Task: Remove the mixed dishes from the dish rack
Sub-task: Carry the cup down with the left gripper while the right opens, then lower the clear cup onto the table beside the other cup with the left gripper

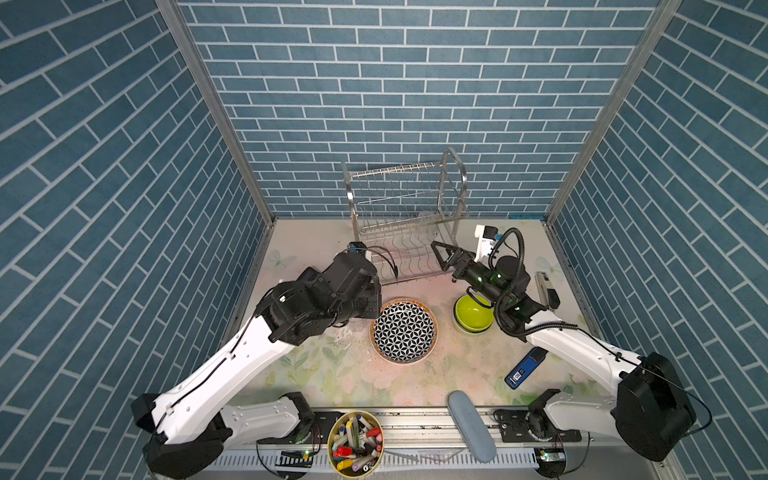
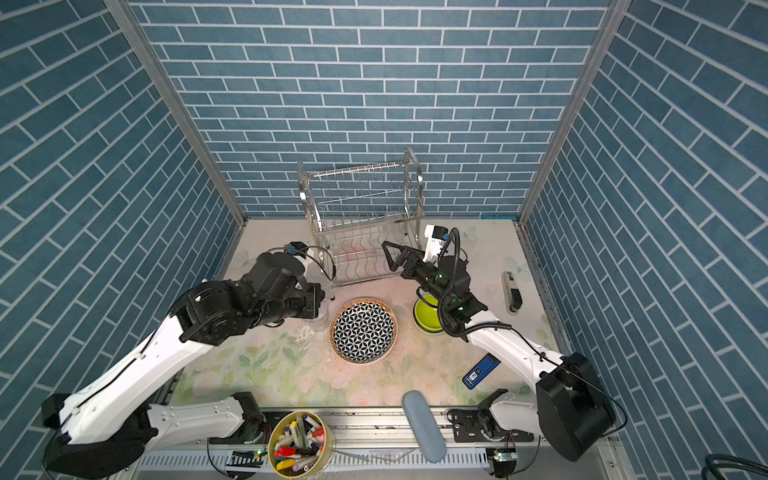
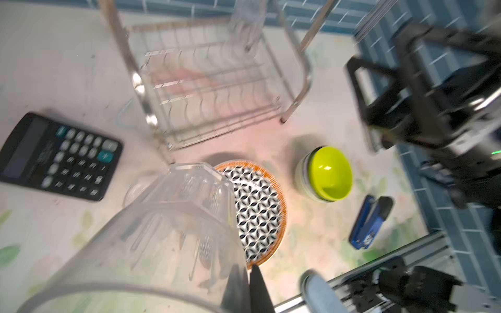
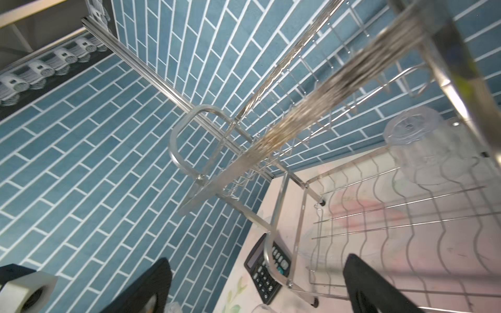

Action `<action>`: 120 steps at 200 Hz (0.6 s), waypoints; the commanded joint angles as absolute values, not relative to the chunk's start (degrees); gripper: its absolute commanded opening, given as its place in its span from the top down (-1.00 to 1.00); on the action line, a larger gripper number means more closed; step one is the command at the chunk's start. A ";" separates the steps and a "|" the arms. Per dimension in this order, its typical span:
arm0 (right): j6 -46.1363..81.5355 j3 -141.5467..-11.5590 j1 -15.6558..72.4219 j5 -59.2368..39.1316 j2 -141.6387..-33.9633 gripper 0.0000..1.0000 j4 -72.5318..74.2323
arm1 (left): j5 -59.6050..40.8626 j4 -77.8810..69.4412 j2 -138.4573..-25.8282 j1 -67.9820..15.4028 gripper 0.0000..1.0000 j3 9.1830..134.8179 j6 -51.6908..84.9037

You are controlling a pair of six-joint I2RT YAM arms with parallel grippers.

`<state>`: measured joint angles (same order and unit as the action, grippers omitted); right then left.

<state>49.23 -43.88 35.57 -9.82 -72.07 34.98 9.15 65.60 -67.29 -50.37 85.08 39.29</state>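
Clear glass: the held tumbler (image 3: 168,230) is pinched by its wall in the closed left gripper (image 3: 247,273), high over the bench (image 1: 332,374) just left of the star-patterned plate (image 1: 404,330) at the bench's middle.

The dish rack (image 1: 352,208) stands at the bench's back edge, bare but for the last tumbler (image 4: 417,151), apparently mouth-down at the back right corner of its lower tier. The right gripper (image 1: 439,257), jaws wide apart and empty, points at the rack's front right side. Setting down the held glass looks like the step in hand. Next, it wants lowering upright onto bare bench, clear of the plate, before release. The right arm must then thread between the tiers without knocking wires.
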 commanded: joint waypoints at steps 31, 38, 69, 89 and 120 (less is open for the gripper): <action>41.40 -42.78 35.43 -5.36 -70.32 -0.98 29.94 | 5.82 89.49 -71.37 -50.14 1.00 84.82 42.53; 41.40 -42.69 35.42 -5.36 -70.23 -0.98 29.95 | 4.36 89.94 -71.84 -50.11 1.00 84.44 42.40; 41.13 -42.49 35.43 -5.36 -69.96 -0.98 29.93 | 0.45 89.75 -75.14 -50.18 1.00 82.59 41.65; 41.07 -42.15 35.33 -5.36 -69.45 -0.98 29.86 | -0.25 87.94 -76.61 -50.19 1.00 81.51 41.02; 40.78 -41.66 35.33 -5.36 -68.58 -0.98 29.90 | -1.78 82.03 -79.35 -50.19 1.00 78.01 40.02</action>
<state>42.98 -43.00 35.55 -6.15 -70.32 29.78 -0.12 85.69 -77.84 -50.37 80.36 41.34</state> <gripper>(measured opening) 0.990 0.091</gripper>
